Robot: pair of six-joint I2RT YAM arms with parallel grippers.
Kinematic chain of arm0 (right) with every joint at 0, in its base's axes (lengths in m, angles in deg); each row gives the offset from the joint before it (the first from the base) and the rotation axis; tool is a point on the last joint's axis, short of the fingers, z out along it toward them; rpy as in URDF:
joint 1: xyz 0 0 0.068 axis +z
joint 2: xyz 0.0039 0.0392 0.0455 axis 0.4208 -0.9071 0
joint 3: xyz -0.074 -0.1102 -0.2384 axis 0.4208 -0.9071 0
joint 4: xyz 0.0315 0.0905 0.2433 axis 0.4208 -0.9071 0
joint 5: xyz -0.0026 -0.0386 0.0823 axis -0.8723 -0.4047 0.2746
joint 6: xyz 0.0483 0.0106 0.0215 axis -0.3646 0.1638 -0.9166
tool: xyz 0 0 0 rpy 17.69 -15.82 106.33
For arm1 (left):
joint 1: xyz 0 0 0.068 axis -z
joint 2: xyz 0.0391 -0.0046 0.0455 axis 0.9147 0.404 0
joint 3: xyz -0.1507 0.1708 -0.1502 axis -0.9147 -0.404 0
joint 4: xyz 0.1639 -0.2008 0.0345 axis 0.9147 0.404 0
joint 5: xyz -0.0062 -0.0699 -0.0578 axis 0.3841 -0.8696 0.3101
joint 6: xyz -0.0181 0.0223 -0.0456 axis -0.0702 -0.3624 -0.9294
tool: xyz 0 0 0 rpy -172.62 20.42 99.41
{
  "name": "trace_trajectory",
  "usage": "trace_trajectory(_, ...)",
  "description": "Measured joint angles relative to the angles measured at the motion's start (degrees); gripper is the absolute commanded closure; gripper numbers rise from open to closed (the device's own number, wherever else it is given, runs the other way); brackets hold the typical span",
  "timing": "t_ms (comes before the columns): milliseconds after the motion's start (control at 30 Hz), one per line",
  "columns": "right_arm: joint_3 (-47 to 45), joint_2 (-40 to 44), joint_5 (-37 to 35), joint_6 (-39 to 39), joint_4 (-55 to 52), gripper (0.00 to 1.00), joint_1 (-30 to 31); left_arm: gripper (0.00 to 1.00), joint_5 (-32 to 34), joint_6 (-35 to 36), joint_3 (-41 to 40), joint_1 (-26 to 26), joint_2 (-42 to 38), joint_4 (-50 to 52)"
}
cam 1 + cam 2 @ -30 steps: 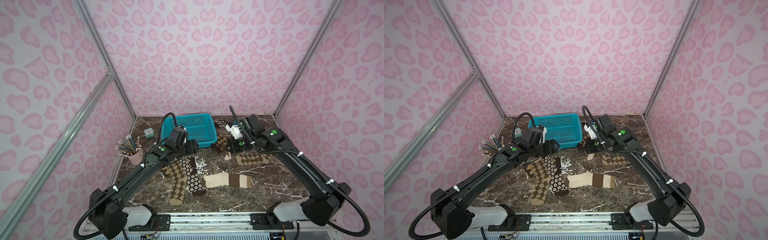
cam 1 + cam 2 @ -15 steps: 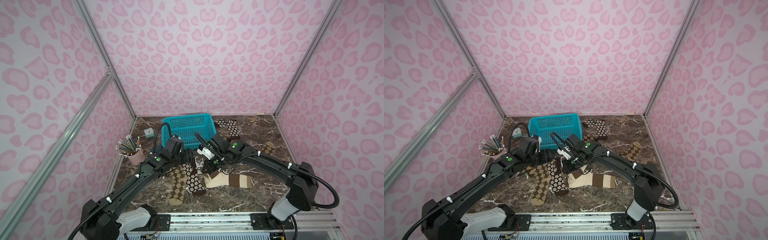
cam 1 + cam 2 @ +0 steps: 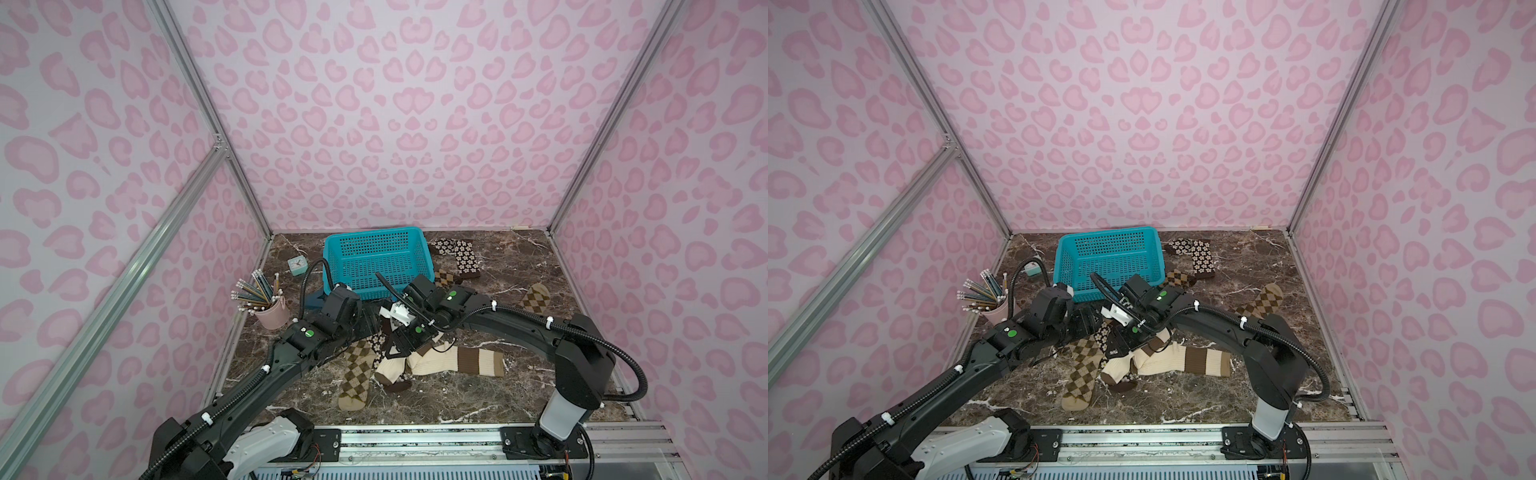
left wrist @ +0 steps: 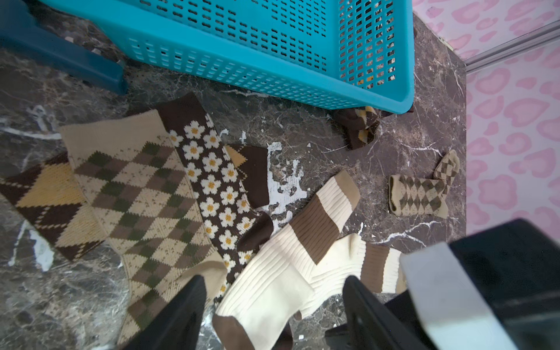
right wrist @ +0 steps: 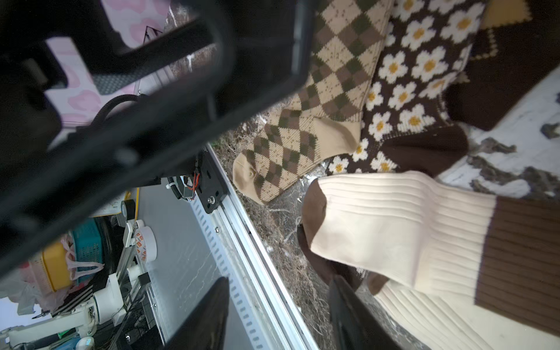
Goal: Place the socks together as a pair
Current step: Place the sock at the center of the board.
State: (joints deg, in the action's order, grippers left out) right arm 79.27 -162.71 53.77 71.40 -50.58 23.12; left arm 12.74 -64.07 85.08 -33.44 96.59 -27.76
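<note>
Two cream socks with brown stripes lie crossed mid-table: one flat [image 3: 457, 360], the other [image 3: 391, 368] slanting over its toe end, also seen in the left wrist view [image 4: 288, 257]. My right gripper [image 3: 398, 352] hangs open just over them; in its wrist view the fingertips [image 5: 277, 315] hold nothing, and the cream sock [image 5: 394, 227] lies beside one finger. My left gripper [image 3: 370, 328] is open above the same sock [image 4: 272, 312]. A tan-olive argyle sock [image 3: 353, 374] and a flowered sock [image 4: 212, 181] lie alongside. Another flowered sock [image 3: 461, 257] lies at the back.
A teal basket [image 3: 374, 257] stands at the back, with a brown-orange argyle sock [image 3: 444, 276] at its corner. A tan argyle sock [image 3: 534, 297] lies to the right. A pink cup of pencils [image 3: 272, 313] and a small clock [image 3: 297, 265] stand on the left.
My right arm swung from beside the basket to the middle with a cream striped sock, then opened. That sock now lies across the other cream striped one. The left arm shifted slightly.
</note>
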Motion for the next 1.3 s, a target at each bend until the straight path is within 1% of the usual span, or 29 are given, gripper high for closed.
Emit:
trace_trajectory(100, -3.96, 3.80, 1.42, -0.02, -0.04, 0.35, -2.80, 0.25, 0.02, -0.90, -0.24, 0.79, -0.15, 0.02)
trace_trajectory(167, -6.14, 6.43, 1.60, 0.04, -0.59, 0.35, -5.31, 0.25, 0.00, -1.40, -0.22, 2.27, 0.35, -0.02)
trace_trajectory(233, -8.13, 8.76, 1.42, 0.24, -1.14, 0.34, -8.46, 0.25, -0.37, -2.32, -0.22, 4.11, 1.60, 0.00)
trace_trajectory(300, -10.60, 10.86, 1.03, 0.42, -1.36, 0.32, -13.05, 0.25, -0.85, -3.52, -0.22, 6.69, 3.61, 0.07)
trace_trajectory(400, -13.51, 12.17, -0.46, 0.48, -0.83, 0.29, -19.30, 0.26, -2.84, -5.44, -0.42, 9.88, 6.40, 0.81)
trace_trajectory(533, -14.75, 10.60, -3.17, 1.55, 1.51, 0.28, -23.12, 0.28, -5.18, -8.79, -2.23, 12.20, 9.03, 1.38)
trace_trajectory(800, -15.78, 4.98, -4.81, 2.36, 8.66, 0.29, -29.05, 0.32, -8.04, -16.04, -7.96, 12.70, 11.85, 0.59)
trace_trajectory(933, -16.15, 3.08, -4.72, 2.89, 10.32, 0.30, -30.56, 0.35, -8.11, -18.95, -10.05, 12.72, 13.07, -2.58)
trace_trajectory(1067, -16.57, 1.64, -4.48, 3.74, 11.80, 0.31, -31.52, 0.41, -8.17, -19.67, -10.40, 11.69, 15.04, -4.48)
trace_trajectory(1233, -17.59, -0.04, -3.32, 4.00, 13.99, 0.32, -32.63, 0.54, -7.63, -19.67, -10.43, 9.11, 17.55, -5.99)
trace_trajectory(1300, -17.66, -0.76, -2.71, 3.93, 14.47, 0.33, -32.59, 0.58, -7.13, -19.15, -10.16, 8.68, 18.64, -6.01)
